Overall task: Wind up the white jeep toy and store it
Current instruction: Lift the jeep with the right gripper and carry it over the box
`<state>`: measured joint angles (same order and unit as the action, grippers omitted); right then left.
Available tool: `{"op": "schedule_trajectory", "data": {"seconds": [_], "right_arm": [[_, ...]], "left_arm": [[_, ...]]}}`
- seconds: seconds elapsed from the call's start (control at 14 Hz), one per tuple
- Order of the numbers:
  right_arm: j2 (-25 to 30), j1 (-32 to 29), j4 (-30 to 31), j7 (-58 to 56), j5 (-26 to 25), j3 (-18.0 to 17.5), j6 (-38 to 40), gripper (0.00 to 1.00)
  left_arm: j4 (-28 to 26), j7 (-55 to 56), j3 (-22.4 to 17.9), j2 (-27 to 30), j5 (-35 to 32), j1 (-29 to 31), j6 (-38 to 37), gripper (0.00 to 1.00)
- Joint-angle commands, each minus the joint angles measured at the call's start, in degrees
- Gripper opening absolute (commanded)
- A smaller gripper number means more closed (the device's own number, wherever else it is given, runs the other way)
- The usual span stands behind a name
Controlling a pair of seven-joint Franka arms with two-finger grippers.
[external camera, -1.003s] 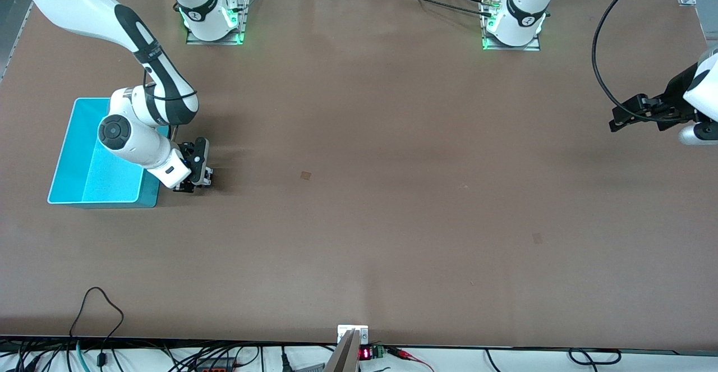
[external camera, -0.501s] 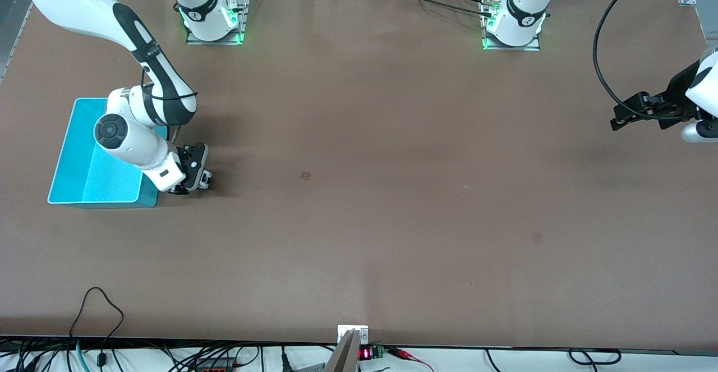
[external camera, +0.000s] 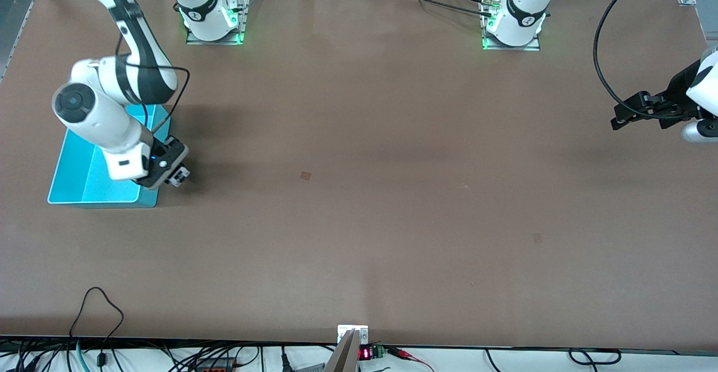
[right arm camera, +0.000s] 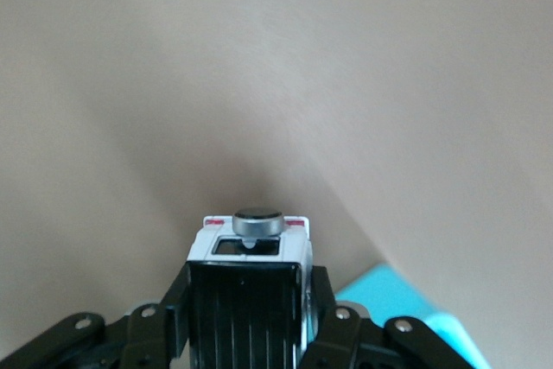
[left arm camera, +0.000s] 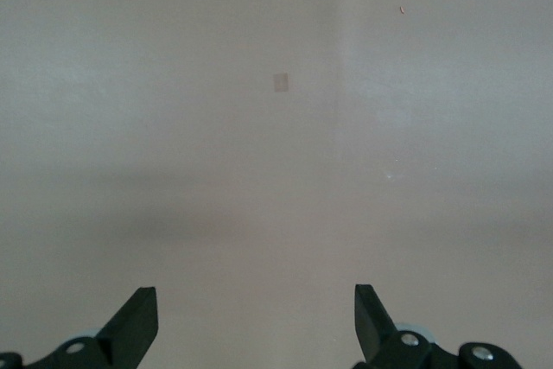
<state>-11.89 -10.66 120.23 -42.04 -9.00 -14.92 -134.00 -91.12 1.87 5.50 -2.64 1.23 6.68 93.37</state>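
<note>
Fingers, right gripper point(right arm camera: 246, 334): closed on the white jeep toy point(right arm camera: 249, 287), one black finger point(right arm camera: 177, 308) against each side of the body; the toy sits squarely between them.
Toy, right wrist view: black ribbed roof panel faces the camera; white body shows at the edges; a grey spare wheel point(right arm camera: 258, 222) and red tail marks sit at the end that sticks out past the fingertips.
Toy, front view: only a small white and dark bit point(external camera: 180, 174) shows at the tip of the right gripper point(external camera: 175, 175), mostly covered by the gripper body.
Height: toy is lifted clear of the table point(external camera: 392, 192), carried in the air.
Position: toy and right gripper are over the table just beside the turquoise bin point(external camera: 84, 189), at the bin's corner nearest the table's middle and toward the front camera; a corner of the bin point(right arm camera: 406, 300) shows close by the fingers in the right wrist view.
Bin: sits toward the right arm's end of the table, partly covered by the right arm.
Left gripper point(external camera: 634, 113): waits in the air at the left arm's end of the table.
Fingers, left gripper point(left arm camera: 251, 326): spread wide, dark fingertips point(left arm camera: 138, 317) well apart, nothing but bare table between them.
</note>
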Motion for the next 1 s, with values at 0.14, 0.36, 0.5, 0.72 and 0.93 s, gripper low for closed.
{"op": "schedule_trajectory", "data": {"seconds": [0.14,0.36,0.5,0.72,0.93], "right_arm": [[7.05,-1.99,0.89,18.88,-0.67,0.07,6.55,0.00],[7.76,-3.22,0.97,28.47,-0.31,2.87,8.84,0.00],[7.85,-3.66,1.24,32.26,-0.31,4.98,10.68,0.00],[6.45,-3.92,1.76,37.38,-0.31,9.28,11.22,0.00],[3.73,-4.80,1.85,37.38,-0.23,11.49,9.12,0.00]], "left_arm": [[-0.64,-0.37,-0.14,1.24,0.61,-0.09,-0.65,1.00],[-0.72,-0.37,-0.14,1.24,0.61,0.00,-0.65,1.00],[-0.64,-0.37,-0.14,1.24,0.61,-0.09,-0.65,1.00],[-0.72,-0.37,-0.14,1.33,0.61,-0.09,-0.74,1.00],[-0.72,-0.46,-0.14,1.33,0.61,-0.18,-0.82,1.00]]}}
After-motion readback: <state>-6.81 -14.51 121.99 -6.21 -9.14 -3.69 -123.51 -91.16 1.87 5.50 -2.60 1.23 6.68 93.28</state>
